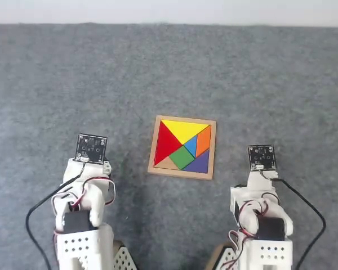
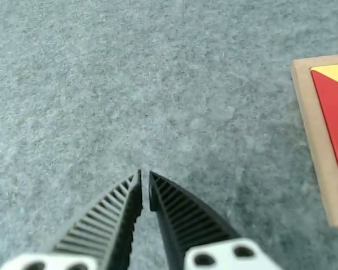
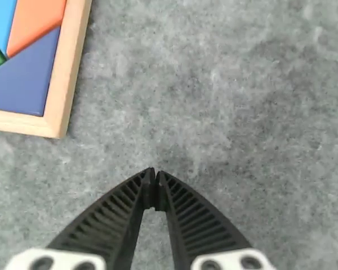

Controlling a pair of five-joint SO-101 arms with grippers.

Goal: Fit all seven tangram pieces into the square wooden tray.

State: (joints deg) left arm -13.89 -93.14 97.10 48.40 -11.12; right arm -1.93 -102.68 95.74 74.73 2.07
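Note:
The square wooden tray lies at the middle of the grey carpet, holding the coloured tangram pieces: yellow, red, green, orange, blue, purple and a tan one. They lie flat inside its rim. My left gripper is shut and empty, over bare carpet to the left of the tray. My right gripper is shut and empty too, off the tray's near right corner. Both arms sit folded at the front edge.
Grey carpet covers the whole surface, with open room on every side of the tray. A pale wall strip runs along the far edge.

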